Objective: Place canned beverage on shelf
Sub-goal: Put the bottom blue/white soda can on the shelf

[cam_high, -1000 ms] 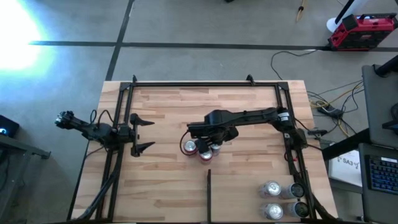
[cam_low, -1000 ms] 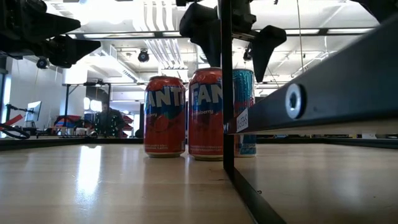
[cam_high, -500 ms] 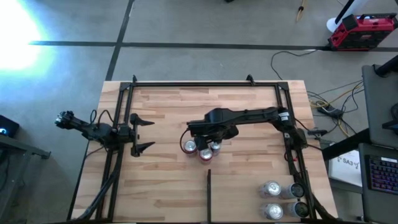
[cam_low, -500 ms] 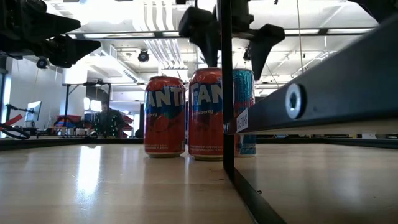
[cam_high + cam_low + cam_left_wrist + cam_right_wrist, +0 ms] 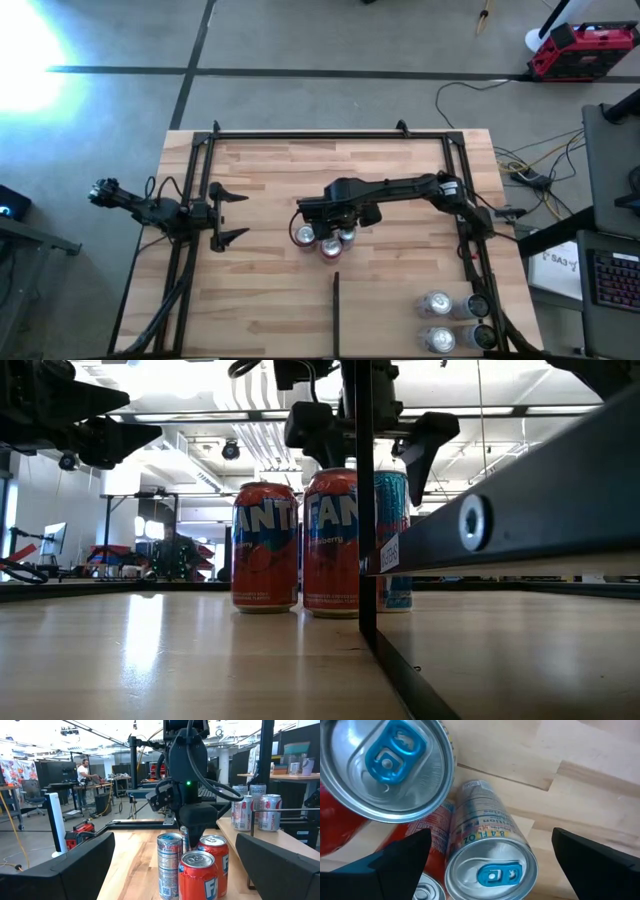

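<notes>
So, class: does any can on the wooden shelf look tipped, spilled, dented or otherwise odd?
Nothing stands out. The four cans stand upright and close together on the shelf, with no spill visible; the right pincer hangs open above them.

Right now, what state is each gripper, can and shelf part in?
Right gripper: open, just above the can cluster, holding nothing.
Left gripper: open, waiting at the shelf's left side.
Two red Fanta cans: upright, side by side.
Two slim blue-and-silver cans: upright, close to the red cans.
Silver cans at the near right corner: upright, unheld.
Light wooden shelf board with black tube frame: flat, carrying all the cans.
</notes>
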`<control>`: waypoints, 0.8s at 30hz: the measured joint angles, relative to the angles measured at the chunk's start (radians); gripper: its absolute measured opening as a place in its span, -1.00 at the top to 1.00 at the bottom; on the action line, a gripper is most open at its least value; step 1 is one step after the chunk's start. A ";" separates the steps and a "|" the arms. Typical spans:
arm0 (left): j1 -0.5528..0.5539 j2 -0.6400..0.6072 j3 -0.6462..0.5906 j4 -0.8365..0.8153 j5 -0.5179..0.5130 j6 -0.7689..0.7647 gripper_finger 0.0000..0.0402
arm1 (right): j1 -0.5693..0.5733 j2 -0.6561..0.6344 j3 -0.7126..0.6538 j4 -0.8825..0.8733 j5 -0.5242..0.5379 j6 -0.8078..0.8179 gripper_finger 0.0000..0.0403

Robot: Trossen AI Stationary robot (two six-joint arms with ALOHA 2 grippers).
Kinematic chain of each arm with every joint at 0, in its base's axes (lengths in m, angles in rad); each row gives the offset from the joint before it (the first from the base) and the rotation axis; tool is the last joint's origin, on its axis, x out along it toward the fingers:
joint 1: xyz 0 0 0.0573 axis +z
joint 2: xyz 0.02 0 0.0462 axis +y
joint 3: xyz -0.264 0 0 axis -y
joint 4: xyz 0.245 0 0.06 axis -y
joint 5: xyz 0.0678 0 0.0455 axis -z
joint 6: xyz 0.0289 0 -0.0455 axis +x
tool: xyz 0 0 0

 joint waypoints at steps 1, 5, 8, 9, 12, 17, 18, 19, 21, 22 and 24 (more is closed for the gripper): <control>0.000 0.000 0.000 0.000 0.000 0.000 -0.99 | 0.000 0.000 0.000 0.000 -0.002 0.009 -0.96; 0.000 0.000 0.000 0.000 0.000 0.000 -0.99 | 0.003 0.000 -0.003 -0.002 -0.017 0.052 -0.82; 0.000 0.000 0.000 0.000 0.000 0.000 -0.99 | 0.004 0.000 -0.006 -0.011 -0.018 0.077 -0.64; 0.000 0.000 0.000 0.000 0.000 0.000 -0.99 | 0.004 0.000 -0.009 -0.013 -0.018 0.083 -0.57; 0.000 0.000 0.000 0.000 0.000 0.000 -0.99 | 0.004 -0.001 -0.017 -0.016 -0.018 0.102 -0.34; 0.000 0.000 0.000 0.000 0.000 0.000 -0.99 | 0.008 -0.002 -0.023 -0.016 -0.017 0.119 -0.14; 0.000 0.000 0.000 0.000 0.000 0.000 -0.99 | 0.008 -0.002 -0.023 -0.016 -0.017 0.112 -0.14; 0.000 0.000 0.000 0.000 0.000 0.000 -0.99 | 0.008 -0.002 -0.023 -0.016 -0.018 0.109 -0.14; 0.000 0.000 0.000 0.000 0.000 0.000 -0.99 | 0.009 -0.006 -0.023 -0.026 -0.033 0.114 -0.14; 0.000 0.000 0.000 0.000 0.000 0.000 -0.99 | 0.009 -0.009 -0.025 -0.041 -0.043 0.125 -0.14; 0.000 0.000 0.000 0.000 0.000 0.000 -0.99 | 0.017 -0.021 -0.027 -0.072 -0.049 0.148 -0.14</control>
